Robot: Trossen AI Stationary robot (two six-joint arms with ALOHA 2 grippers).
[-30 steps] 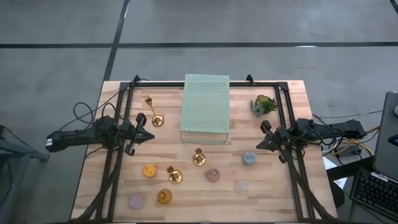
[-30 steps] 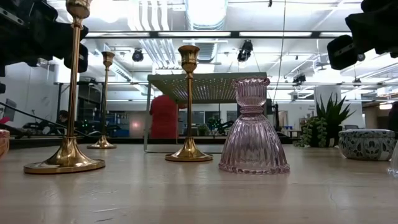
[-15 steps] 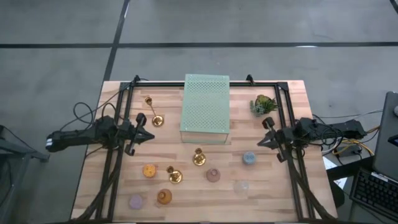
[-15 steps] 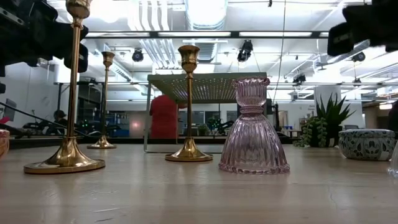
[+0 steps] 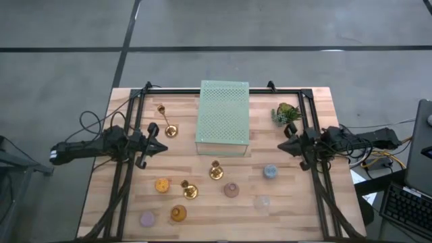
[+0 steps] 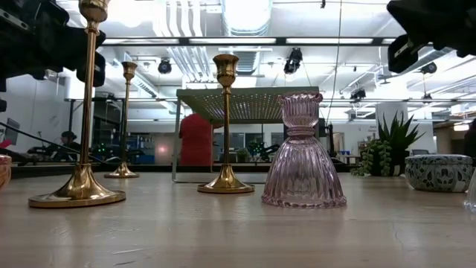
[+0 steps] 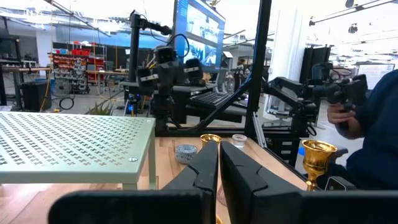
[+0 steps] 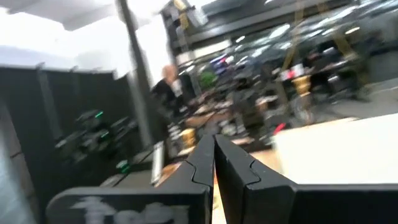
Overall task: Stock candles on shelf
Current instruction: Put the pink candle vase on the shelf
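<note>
1. My left gripper (image 5: 162, 146) hangs over the left side of the table (image 5: 135, 202), fingers pressed together with nothing between them; in its wrist view the two dark fingers (image 7: 205, 171) meet along one seam.
2. My right gripper (image 5: 283, 146) is over the right side, also pinched shut and empty (its wrist view is smeared, but the fingers (image 8: 229, 165) clearly touch).
3. Between the two grippers, toward the far edge, stands the shelf (image 5: 223, 116), pale mint-green and perforated, its mesh top bare. From table height I see it edge-on (image 6: 245, 104), behind the nearer pieces.
4. The candles are all still on the wood, on the near half: an orange one (image 5: 162, 184) near the left gripper, an amber one (image 5: 178, 213) and a lilac one (image 5: 147, 219) nearest the front edge, a mauve-pink one (image 5: 231, 190) near the middle, a clear one (image 5: 262, 201) to its right, and a pale blue one (image 5: 271, 171) just near of the right gripper.
5. Three brass candlesticks stand among them: one (image 5: 167, 128) left of the shelf, one (image 5: 216, 170) just near of it, one (image 5: 189, 190) beside the orange candle.
6. A small green plant (image 5: 286, 113) sits to the right of the shelf, far of the right gripper.
7. A black metal frame (image 5: 138, 108) runs round the table.
</note>
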